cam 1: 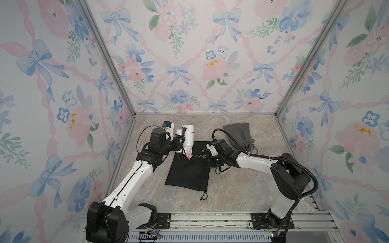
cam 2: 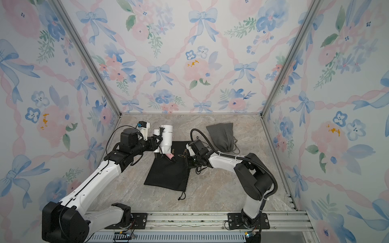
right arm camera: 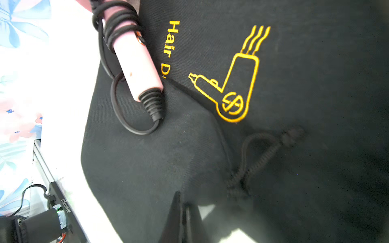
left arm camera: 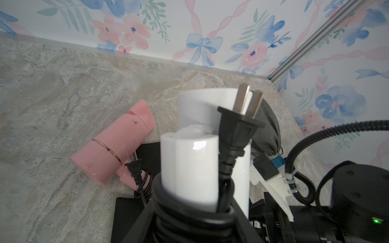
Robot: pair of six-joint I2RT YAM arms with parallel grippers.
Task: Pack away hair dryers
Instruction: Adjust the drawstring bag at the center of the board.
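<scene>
My left gripper is shut on the cord-wrapped handle of a white hair dryer, held above the table with its barrel pointing down and its black plug sticking up. A pink hair dryer lies on the table, its handle resting on a flat black pouch printed with a yellow dryer logo. My right gripper is shut on that pouch's edge, lifting the cloth a little.
A grey drawstring pouch lies at the back right, behind my right arm. The black pouch's drawstring trails toward the front. Walls stand close on three sides, and a metal rail runs along the front.
</scene>
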